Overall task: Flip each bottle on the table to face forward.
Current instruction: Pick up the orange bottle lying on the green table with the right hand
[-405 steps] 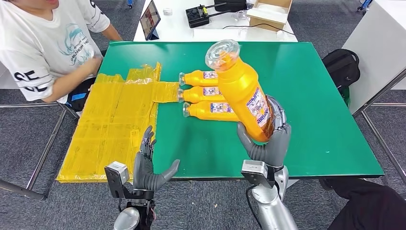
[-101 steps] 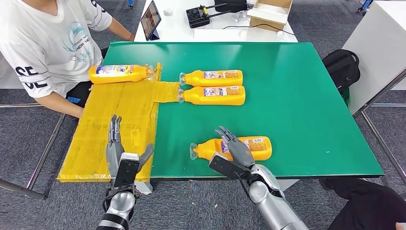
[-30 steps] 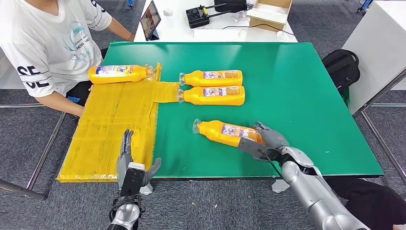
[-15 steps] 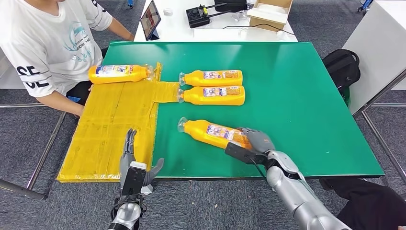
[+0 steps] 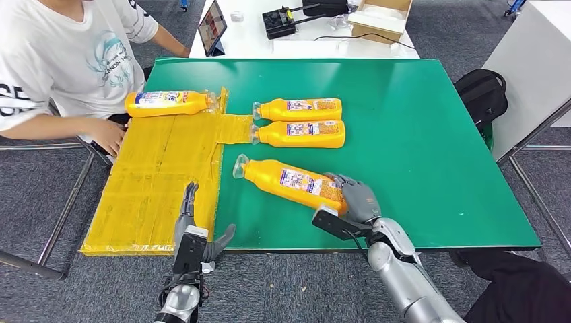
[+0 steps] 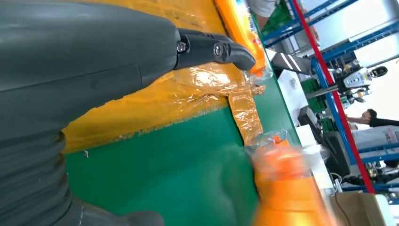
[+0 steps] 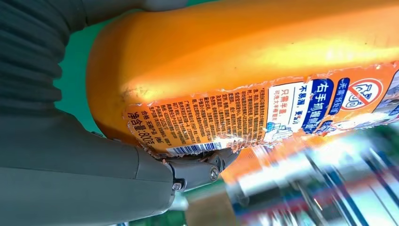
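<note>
Even overhead light is brightening the table [image 5: 417,134], with shadows staying faint beneath the bottles. Beside the right hand [image 7: 70,155], the bottle [image 7: 244,61] is catching glare, its background smearing; the left wrist view's bottle [image 6: 287,188] is blurring.

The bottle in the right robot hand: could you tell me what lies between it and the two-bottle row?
In the head view, only bare green table.

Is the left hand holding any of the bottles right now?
No. In the head view the left hand hovers at the table's near edge, fingers spread and holding nothing, while the right hand grips the angled bottle.
</note>
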Robot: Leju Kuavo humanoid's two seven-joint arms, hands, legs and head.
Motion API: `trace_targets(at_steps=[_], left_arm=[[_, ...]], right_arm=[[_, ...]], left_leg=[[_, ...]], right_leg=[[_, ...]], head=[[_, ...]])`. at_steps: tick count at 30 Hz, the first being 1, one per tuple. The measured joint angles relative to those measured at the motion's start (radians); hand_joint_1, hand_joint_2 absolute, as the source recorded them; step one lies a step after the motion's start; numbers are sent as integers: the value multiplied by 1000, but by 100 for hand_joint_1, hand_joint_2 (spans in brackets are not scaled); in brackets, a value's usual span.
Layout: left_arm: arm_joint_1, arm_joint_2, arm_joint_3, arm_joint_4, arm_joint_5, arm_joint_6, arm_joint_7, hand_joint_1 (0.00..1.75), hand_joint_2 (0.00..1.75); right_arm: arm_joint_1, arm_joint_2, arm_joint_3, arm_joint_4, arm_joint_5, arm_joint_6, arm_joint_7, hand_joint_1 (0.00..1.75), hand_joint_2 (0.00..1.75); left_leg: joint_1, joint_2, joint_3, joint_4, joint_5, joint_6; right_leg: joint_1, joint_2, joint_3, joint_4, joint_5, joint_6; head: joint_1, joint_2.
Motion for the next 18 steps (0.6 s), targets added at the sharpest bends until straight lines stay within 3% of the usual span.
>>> trace_targets(at_steps=[7, 18], left_arm=[[-1, -22, -50, -52, 100, -167, 66, 0, 175], [4, -22, -102, -150, 154, -229, 112, 0, 175]], right_arm=[[119, 77, -116, -225, -97, -214, -135, 175, 175], [182, 132, -218, -360, -171, -264, -187, 175, 175]], left_leg=[[0, 0, -1, 0, -1, 0], [0, 0, -1, 0, -1, 0]], right_leg=[[0, 0, -1, 0, 0, 0], [0, 0, -1, 0, 0, 0]], head=[[0, 0], [0, 0]])
